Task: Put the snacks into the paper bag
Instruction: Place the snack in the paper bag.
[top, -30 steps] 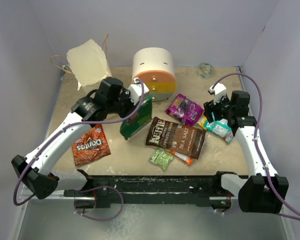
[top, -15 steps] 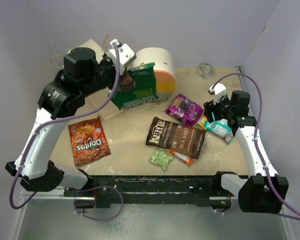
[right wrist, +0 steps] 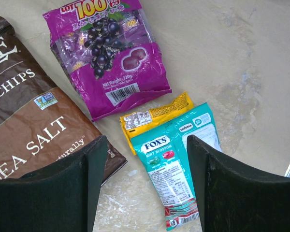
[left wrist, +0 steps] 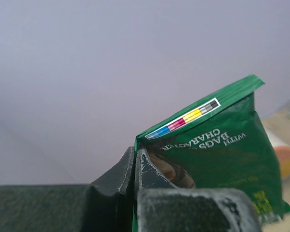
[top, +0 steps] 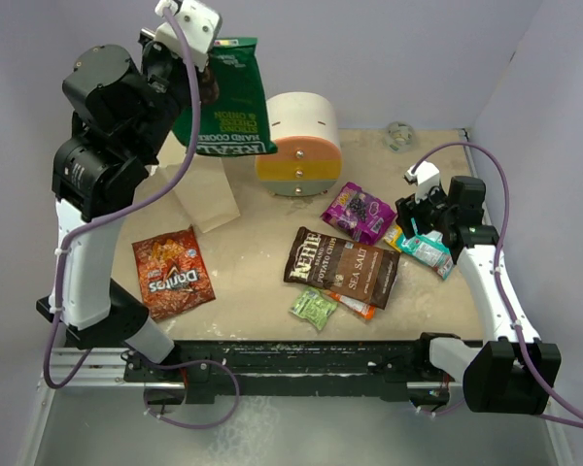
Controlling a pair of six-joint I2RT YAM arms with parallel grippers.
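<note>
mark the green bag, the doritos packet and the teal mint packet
green bag (top: pixel 231 102): top view, its front panel
doritos packet (top: pixel 171 277): top view, its middle
teal mint packet (right wrist: pixel 166 164): right wrist view, its label

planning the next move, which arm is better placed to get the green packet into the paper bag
Left. The left end effector is shut on the green packet, raised close to the paper bag. The right end effector hangs open over the teal packet, far from the bag.

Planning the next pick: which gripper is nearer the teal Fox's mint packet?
Right. The right gripper hangs open just over the teal packet; the left gripper is high up on the opposite side, shut on the green chip bag.
</note>
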